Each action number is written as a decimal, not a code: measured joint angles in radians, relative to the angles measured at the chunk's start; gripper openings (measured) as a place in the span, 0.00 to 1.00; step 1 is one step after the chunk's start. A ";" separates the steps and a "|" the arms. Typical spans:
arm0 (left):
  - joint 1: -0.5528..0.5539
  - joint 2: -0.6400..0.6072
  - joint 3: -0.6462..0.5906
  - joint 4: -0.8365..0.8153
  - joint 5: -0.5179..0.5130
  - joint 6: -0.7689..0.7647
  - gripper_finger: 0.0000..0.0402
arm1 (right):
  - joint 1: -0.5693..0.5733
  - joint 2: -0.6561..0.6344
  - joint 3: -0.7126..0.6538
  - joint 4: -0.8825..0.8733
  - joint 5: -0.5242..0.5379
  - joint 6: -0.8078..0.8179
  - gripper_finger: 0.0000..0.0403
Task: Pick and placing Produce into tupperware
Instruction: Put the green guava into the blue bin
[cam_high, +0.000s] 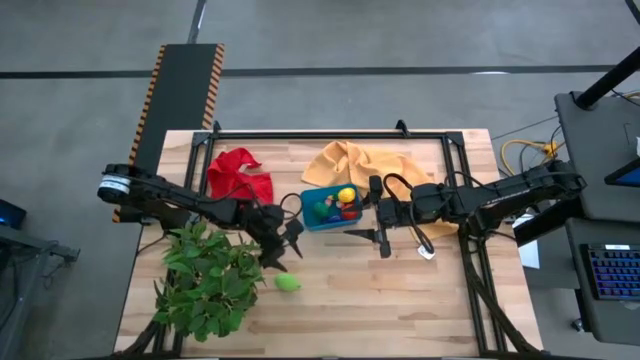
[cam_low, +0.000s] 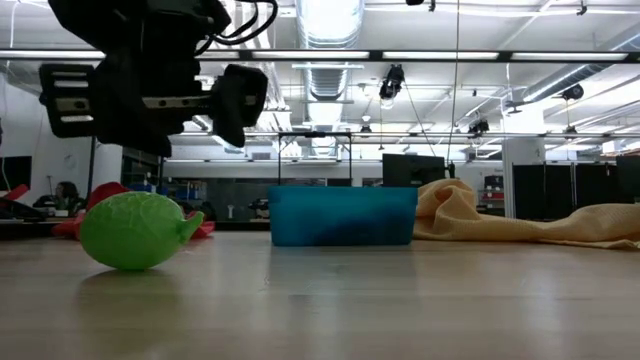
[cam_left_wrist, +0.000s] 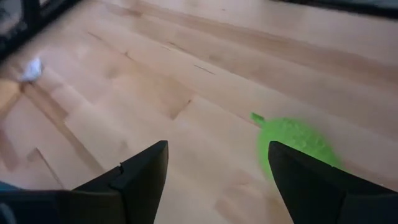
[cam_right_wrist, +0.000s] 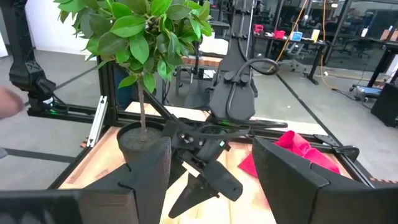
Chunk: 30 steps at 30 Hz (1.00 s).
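A light green produce piece (cam_high: 287, 283) lies on the bare wood near the table's near edge; it also shows in the low view (cam_low: 135, 231) and the left wrist view (cam_left_wrist: 295, 142). My left gripper (cam_high: 284, 252) hovers open just above and beside it (cam_low: 150, 90) (cam_left_wrist: 217, 171), touching nothing. The teal tupperware (cam_high: 330, 208) (cam_low: 342, 215) sits mid-table and holds yellow, red and green pieces. My right gripper (cam_high: 375, 238) (cam_right_wrist: 211, 168) waits open just right of the tupperware, above the table.
A big leafy potted plant (cam_high: 205, 280) (cam_right_wrist: 143, 37) stands at the near left beside my left arm. A red cloth (cam_high: 238, 175) and a mustard-yellow cloth (cam_high: 360, 165) (cam_low: 500, 222) lie behind the tupperware. Bare wood stretches to the near right.
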 joint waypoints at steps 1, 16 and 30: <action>-0.003 0.000 0.003 -0.008 -0.002 -0.029 0.65 | 0.000 0.000 0.000 0.000 0.000 0.000 0.54; -0.099 0.000 0.030 -0.152 -0.227 -0.222 0.65 | 0.000 0.000 0.000 0.000 0.000 -0.001 0.54; -0.149 0.027 0.096 -0.264 -0.224 -0.429 0.65 | 0.000 0.000 0.000 -0.006 0.000 -0.004 0.54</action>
